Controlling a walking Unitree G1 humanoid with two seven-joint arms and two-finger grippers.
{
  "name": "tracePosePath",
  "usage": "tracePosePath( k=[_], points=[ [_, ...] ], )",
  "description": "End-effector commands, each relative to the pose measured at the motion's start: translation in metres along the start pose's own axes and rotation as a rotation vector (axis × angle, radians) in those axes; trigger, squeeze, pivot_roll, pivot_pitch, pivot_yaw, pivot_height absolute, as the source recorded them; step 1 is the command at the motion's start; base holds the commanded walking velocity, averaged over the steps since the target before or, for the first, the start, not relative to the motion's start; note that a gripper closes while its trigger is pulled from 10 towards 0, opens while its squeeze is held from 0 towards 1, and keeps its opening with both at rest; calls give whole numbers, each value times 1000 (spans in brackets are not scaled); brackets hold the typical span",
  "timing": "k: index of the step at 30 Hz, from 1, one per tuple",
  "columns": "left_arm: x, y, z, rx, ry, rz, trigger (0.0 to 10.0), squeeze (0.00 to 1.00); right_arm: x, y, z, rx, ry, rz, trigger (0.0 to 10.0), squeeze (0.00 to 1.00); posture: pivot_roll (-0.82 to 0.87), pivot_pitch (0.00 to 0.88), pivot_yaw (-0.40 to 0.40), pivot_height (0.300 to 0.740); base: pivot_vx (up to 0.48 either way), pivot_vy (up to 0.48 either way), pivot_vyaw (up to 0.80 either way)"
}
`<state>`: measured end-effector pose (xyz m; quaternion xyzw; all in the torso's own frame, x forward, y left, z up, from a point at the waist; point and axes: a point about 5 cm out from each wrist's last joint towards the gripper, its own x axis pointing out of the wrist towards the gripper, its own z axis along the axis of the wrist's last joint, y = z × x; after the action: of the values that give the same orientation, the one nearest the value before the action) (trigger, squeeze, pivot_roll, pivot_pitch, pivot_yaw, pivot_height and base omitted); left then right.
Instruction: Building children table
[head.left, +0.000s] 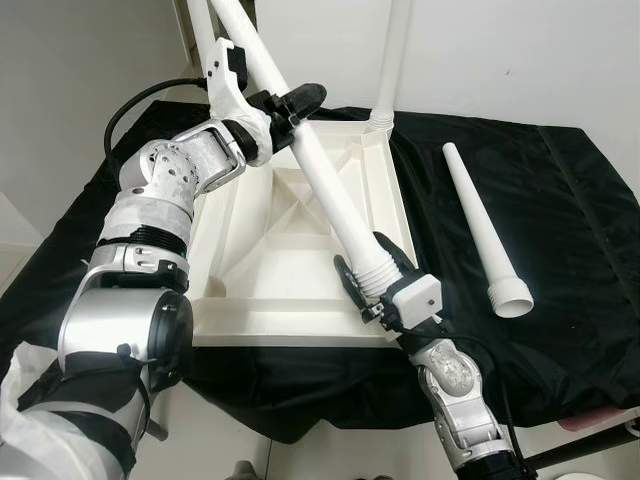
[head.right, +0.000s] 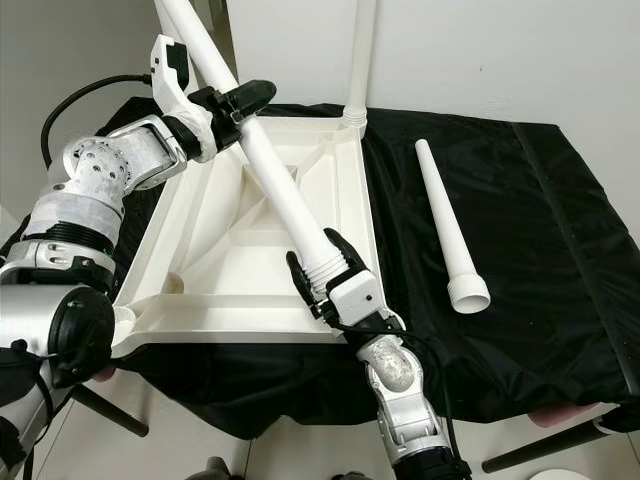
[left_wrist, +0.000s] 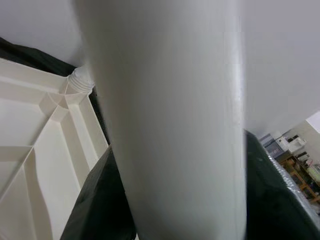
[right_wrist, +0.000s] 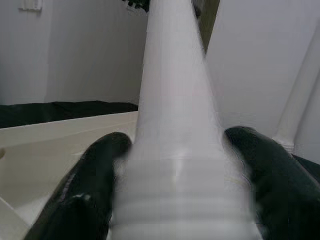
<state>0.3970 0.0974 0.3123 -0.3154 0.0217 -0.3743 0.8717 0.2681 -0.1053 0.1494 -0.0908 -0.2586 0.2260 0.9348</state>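
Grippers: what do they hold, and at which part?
Both hold one white table leg: right gripper at its threaded end, left gripper higher on the smooth shaft.

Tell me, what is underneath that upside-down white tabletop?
The tabletop lies on a black cloth that spreads out around it. What the cloth covers is hidden, apart from dark bars poking out below its front edge.

Left arm is bent and raised, its left gripper closed on a white table leg. Right arm reaches up from below, its right gripper clamping the leg's threaded end.
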Motion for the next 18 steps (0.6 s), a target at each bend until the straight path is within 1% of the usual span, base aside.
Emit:
tracePosePath(
  k=[1, 2, 5, 7, 9, 10, 11, 12, 13, 15, 16, 18],
  points=[
    [-1, -16, 7, 24, -6, -249, 0, 0, -2, -6, -3, 24, 15, -44, 10000, 1000, -60, 0, 31, 740, 0, 0, 0],
    [0, -16, 8, 14, -5, -243, 10000, 0, -2, -8, -3, 37, 12, -57, 10000, 1000, -60, 0, 31, 740, 0, 0, 0],
    [0, -16, 12, 5, -8, -228, 10000, 0, -3, -10, -2, 50, 9, -74, 10000, 1000, -60, 2, 27, 740, 0, 0, 0],
    [0, -13, 18, 27, -37, -185, 10000, 0, -5, -12, -1, 53, 12, -85, 10000, 1000, -65, 3, 25, 740, 0, 0, 0],
    [0, -13, 18, 27, -37, -185, 10000, 0, -5, -12, -1, 53, 12, -85, 10000, 1000, -65, 3, 25, 740, 0, 0, 0],
    [-1, -11, 22, 43, -59, -161, 10000, 0, -5, -14, -1, 64, 23, -110, 10000, 1000, -65, 5, 22, 740, 0, 0, 0],
    [-1, -11, 22, 43, -59, -161, 10000, 0, -5, -14, -1, 64, 23, -110, 10000, 1000, -65, 5, 22, 740, 0, 0, 0],
    [-2, -11, 29, 74, -96, -143, 10000, 0, -5, -16, -2, 70, 43, -137, 10000, 749, -66, 9, 20, 740, 0, 0, 0],
    [-3, -11, 34, 97, -120, -134, 10000, 0, -5, -18, -2, 86, 63, -150, 10000, 12, -66, 11, 19, 740, 0, 0, 0],
    [-4, -12, 37, 110, -135, -130, 10000, 0, -4, -18, -3, 96, 76, -156, 10000, 12, -66, 11, 19, 740, 0, 0, 0],
    [-4, -15, 40, 141, -148, -131, 10000, 0, -3, -20, -3, 99, 108, -160, 10000, 0, -64, 20, 10, 740, 0, 0, 0],
    [-4, -19, 41, 193, -163, -125, 10000, 0, 2, -22, -8, 70, 196, -162, 10000, 0, -64, 20, 10, 740, 0, 0, 0]
  ],
)
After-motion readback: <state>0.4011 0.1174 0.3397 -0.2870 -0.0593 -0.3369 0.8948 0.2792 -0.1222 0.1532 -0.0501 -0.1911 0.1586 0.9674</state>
